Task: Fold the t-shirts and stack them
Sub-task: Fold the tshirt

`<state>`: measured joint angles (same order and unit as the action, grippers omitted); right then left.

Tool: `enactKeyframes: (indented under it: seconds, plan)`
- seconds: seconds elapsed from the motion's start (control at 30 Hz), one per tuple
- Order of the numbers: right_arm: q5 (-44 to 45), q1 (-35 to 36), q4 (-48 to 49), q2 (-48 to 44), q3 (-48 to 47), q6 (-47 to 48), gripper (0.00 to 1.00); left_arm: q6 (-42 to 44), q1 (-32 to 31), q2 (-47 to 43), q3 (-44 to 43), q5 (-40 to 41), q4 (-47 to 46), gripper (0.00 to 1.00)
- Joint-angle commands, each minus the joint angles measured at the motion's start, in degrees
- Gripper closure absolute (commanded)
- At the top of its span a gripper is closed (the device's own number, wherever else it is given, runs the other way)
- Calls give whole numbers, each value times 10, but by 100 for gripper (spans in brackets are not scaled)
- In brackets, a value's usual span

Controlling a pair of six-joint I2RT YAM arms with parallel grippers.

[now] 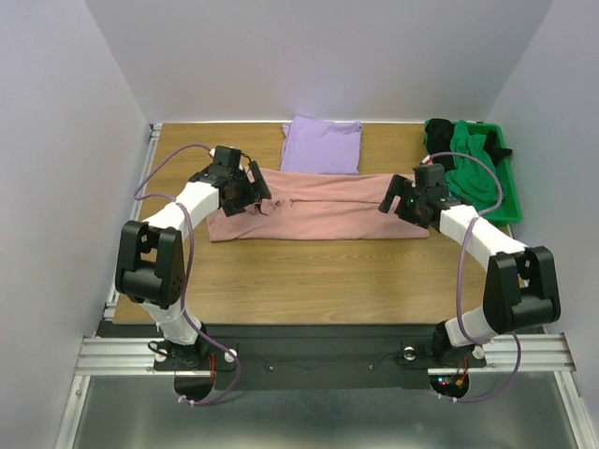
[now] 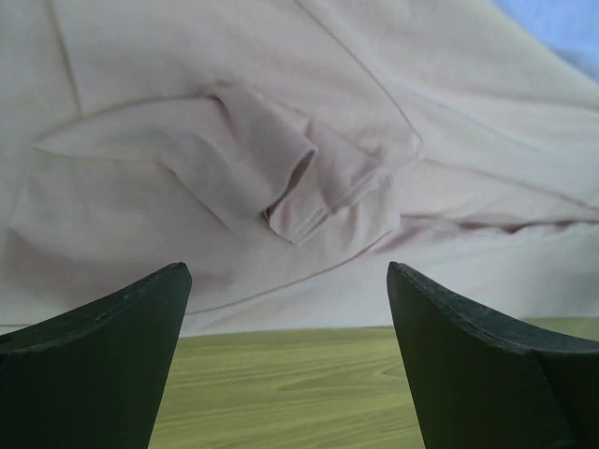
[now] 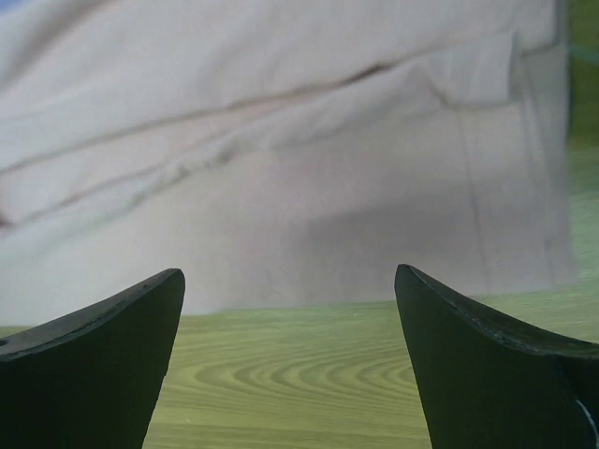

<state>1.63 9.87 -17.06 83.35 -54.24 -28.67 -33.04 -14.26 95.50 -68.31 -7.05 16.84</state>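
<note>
Plain lavender cloth t-shirt [image 1: 322, 145] already folded, upper centre of top view. Dusty-pink cloth t-shirt [image 1: 318, 217] mid-frame, folded lengthwise into long band, not yet squared or stacked. My left gripper [image 2: 287, 267] and right gripper [image 3: 289, 269] both spread, empty, over band's ends.
</note>
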Motion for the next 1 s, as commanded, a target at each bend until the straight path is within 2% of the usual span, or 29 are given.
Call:
enactKeyframes:
  seconds: [0.0,0.33,0.53,0.67,0.77,0.87,0.97]
  plan:
    - [-36,5,37,15,14,7,0,-2,-12,2,2,-13,-38,2]
    - [-5,4,37,32,20,4,0,-4,-22,85,-45,-70,-70,2]
    - [4,5,37,30,22,4,0,-8,-21,133,-88,-51,-88,2]
    - [21,4,36,26,26,6,0,-19,-9,176,-175,-34,-90,2]
    - [29,4,36,19,27,8,0,-26,5,218,-252,7,-83,2]
    - [34,4,36,9,28,11,0,-28,20,263,-331,24,-38,2]
    - [36,4,35,1,30,13,0,-32,26,261,-358,84,-22,2]
